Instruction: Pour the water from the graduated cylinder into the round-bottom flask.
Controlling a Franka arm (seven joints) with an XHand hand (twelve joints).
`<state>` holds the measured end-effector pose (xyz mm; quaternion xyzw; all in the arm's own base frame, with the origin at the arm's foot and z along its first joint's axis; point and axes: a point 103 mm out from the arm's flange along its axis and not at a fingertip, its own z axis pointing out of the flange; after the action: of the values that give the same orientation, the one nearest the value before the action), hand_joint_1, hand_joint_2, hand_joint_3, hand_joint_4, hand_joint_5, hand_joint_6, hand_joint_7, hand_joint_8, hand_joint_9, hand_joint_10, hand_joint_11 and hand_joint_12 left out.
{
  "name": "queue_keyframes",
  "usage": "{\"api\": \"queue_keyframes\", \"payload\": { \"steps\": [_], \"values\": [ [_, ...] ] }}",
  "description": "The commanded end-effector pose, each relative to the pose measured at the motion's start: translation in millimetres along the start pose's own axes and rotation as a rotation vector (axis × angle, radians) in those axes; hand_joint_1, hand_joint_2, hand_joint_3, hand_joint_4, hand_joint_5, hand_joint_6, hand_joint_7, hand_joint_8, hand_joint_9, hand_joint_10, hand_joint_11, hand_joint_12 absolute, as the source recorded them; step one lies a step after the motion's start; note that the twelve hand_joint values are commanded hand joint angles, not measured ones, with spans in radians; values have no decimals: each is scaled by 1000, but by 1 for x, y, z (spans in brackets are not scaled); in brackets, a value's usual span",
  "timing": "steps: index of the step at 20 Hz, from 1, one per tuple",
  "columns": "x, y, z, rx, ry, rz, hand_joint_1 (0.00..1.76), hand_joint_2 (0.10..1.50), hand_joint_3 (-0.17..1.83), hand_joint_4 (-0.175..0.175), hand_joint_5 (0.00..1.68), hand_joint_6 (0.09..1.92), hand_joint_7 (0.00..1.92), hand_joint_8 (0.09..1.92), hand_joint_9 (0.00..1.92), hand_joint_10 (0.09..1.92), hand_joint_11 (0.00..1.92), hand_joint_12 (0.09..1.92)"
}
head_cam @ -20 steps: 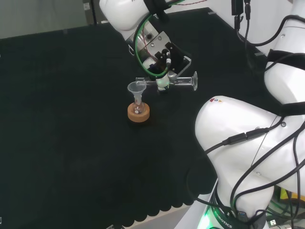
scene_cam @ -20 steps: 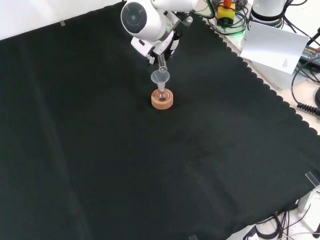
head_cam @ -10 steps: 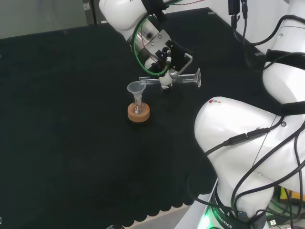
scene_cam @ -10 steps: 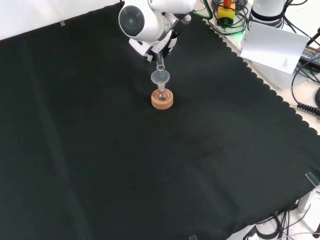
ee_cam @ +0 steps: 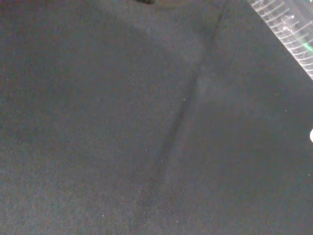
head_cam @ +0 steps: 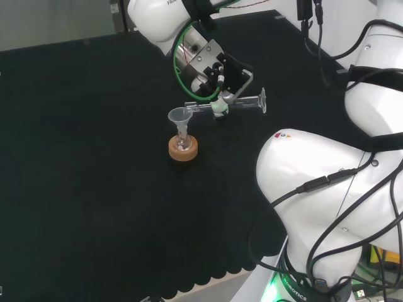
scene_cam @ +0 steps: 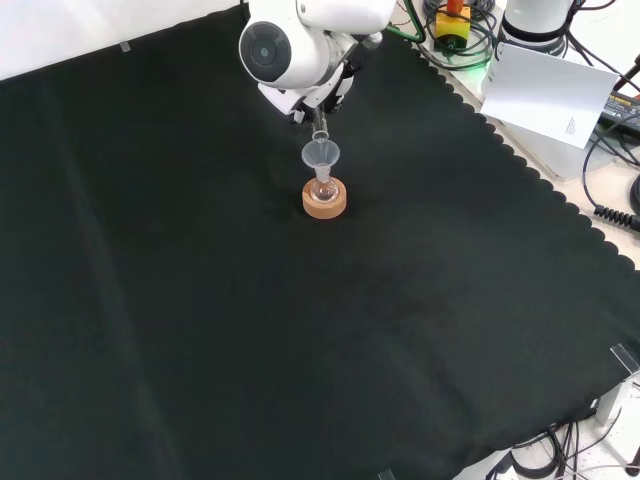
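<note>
A small round-bottom flask (head_cam: 182,144) sits in a cork ring stand (head_cam: 183,150) on the black cloth, with a clear funnel (head_cam: 179,116) in its neck. The hand (head_cam: 219,78) is shut on a clear graduated cylinder (head_cam: 236,104) and holds it lying almost level, its mouth over the funnel's rim and its foot pointing right in the head view. From the front, the cylinder's mouth (scene_cam: 321,136) hangs just above the funnel (scene_cam: 321,155), and the flask (scene_cam: 323,188) rests in the stand (scene_cam: 324,198). A marked stretch of the cylinder (ee_cam: 288,29) shows close in the wrist view.
The arm's big white links (head_cam: 327,189) stand at the right of the head view. In the front view a white link with a round grey cap (scene_cam: 290,50) hides most of the hand. A white box (scene_cam: 545,90) and cables (scene_cam: 615,150) lie beyond the cloth's scalloped edge.
The hand has shifted slightly sideways, and the cylinder lies at much the same height over the funnel. Flask, funnel and stand have not moved.
</note>
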<state>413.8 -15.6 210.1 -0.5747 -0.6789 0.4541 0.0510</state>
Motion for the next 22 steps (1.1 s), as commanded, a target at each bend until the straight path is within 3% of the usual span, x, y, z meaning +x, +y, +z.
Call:
{"api": "queue_keyframes", "payload": {
  "steps": [1,14,22],
  "values": [
    [5,-1,-3,-1,-40,19,1265,1092,1,-175,1017,942,1047,927,1473,87,1296,707],
    [0,-2,-6,-9,-32,20,1265,1093,1,-175,1016,944,1045,930,1473,87,1295,707],
    [-6,-7,-3,-101,82,-14,1265,1093,1,-175,1014,947,1043,933,1472,87,1294,707]
  ]
}}
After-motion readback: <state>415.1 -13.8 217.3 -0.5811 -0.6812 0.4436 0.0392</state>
